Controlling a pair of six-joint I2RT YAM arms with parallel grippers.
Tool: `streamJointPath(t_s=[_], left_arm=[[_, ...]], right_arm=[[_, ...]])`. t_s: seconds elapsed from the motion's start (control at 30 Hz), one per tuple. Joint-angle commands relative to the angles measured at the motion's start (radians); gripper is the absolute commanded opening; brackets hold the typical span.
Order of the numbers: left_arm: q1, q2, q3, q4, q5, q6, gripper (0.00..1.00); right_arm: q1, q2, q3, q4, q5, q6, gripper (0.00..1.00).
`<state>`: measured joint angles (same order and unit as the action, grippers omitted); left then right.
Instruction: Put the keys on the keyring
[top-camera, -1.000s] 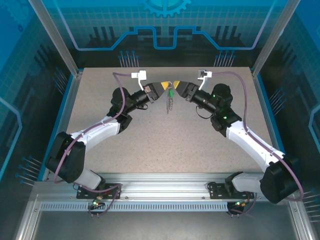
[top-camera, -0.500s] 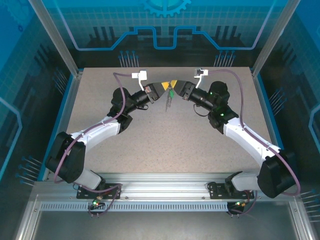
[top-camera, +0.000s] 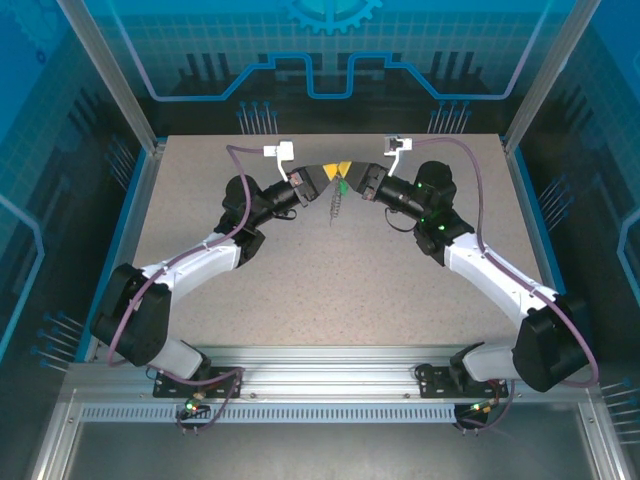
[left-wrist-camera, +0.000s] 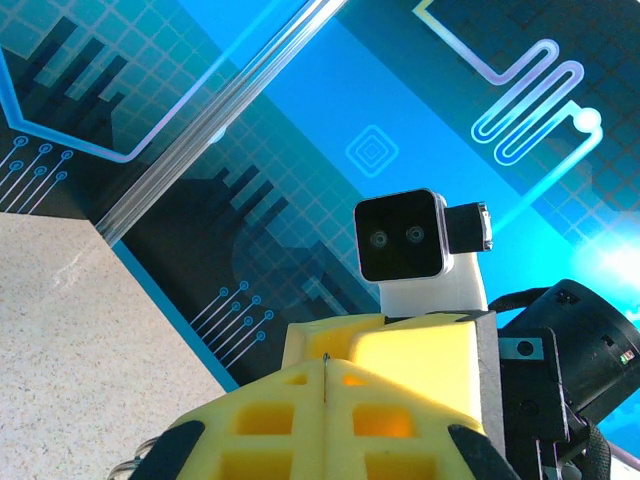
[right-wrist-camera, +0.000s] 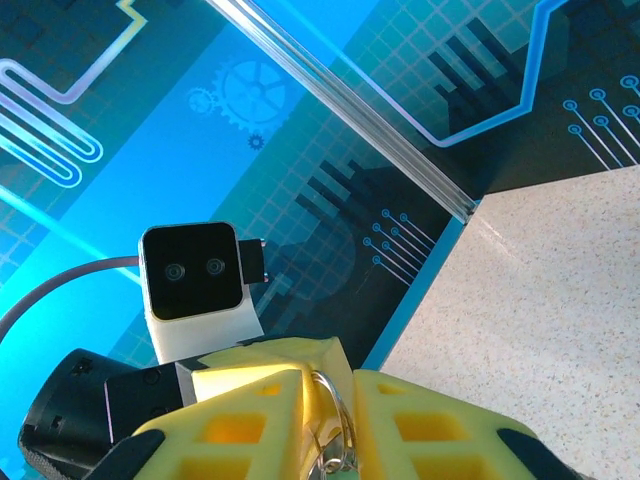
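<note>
A: Surfaces?
B: Flat speckled tabletop (top-camera: 330, 290): beige-grey, fine dark flecks. Glossy back wall panel (top-camera: 450, 50): blue w/ pale grid, light-blue circuit traces, cyan gear outline.
A: Grippers?
B: Left gripper (left-wrist-camera: 326, 368) and right gripper (right-wrist-camera: 333, 388): both yellow plastic. Boxy wrist camera (left-wrist-camera: 405, 240): white shell, black face.
A: Small stuff?
B: Tiny plastic-headed key (top-camera: 342, 186): bright green. Short beaded metal chain (top-camera: 336, 208): silvery. Thin wire ring (right-wrist-camera: 337, 400): silver. Round arm cable (top-camera: 243, 147): purple.
</note>
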<state>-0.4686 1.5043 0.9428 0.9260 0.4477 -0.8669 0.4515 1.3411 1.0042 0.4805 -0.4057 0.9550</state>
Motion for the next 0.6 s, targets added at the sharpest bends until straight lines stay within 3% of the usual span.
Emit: streamJointPath(t_s=[0.0,0.27,0.57], left_arm=[[-0.007,-0.026,0.01,0.056,-0.009,-0.005,0.0],[-0.007,-0.024,0.011,0.054,-0.007,-0.002,0.0],[-0.008,-0.022,0.011,0.054,0.0,-0.006,0.0]], right_arm=[[0.01,0.007,0.018,0.025,-0.018,0.002,0.2],[0.008,0.003,0.009,0.026,-0.02,0.003,0.1],[0.009,0.021,0.025,0.04,-0.048,0.005,0.05]])
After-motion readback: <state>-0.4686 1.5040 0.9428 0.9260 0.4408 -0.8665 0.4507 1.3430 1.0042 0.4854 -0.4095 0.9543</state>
